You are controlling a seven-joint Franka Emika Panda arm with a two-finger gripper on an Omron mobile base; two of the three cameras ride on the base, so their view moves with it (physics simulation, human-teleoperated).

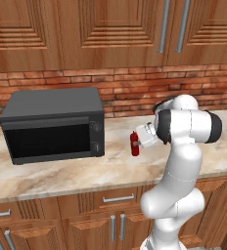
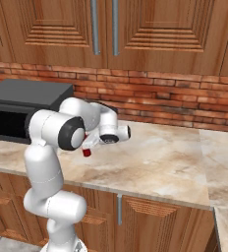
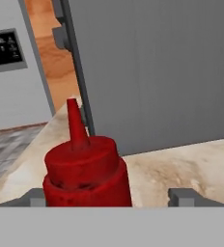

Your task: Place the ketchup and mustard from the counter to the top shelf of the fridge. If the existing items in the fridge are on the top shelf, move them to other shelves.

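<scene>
The ketchup [image 1: 134, 144], a small all-red squeeze bottle with a pointed nozzle, stands upright on the beige marbled counter [image 1: 86, 171] just right of the microwave. My gripper [image 1: 137, 141] reaches in from the right at bottle height. In the hand view the ketchup [image 3: 85, 171] sits between the two fingertips [image 3: 184, 197]. It lies close to the left tip, with a gap to the right one, so the gripper [image 3: 111, 198] is open around it. From the right base view only the bottle's red base [image 2: 87, 152] peeks out under the hand. The mustard is out of view.
A dark grey microwave [image 1: 54, 124] stands on the counter left of the bottle, and its side [image 3: 157, 72] rises right behind the ketchup. A brick wall and wooden upper cabinets back the counter. Bare worktop [image 2: 160, 157] stretches to the right of the arm.
</scene>
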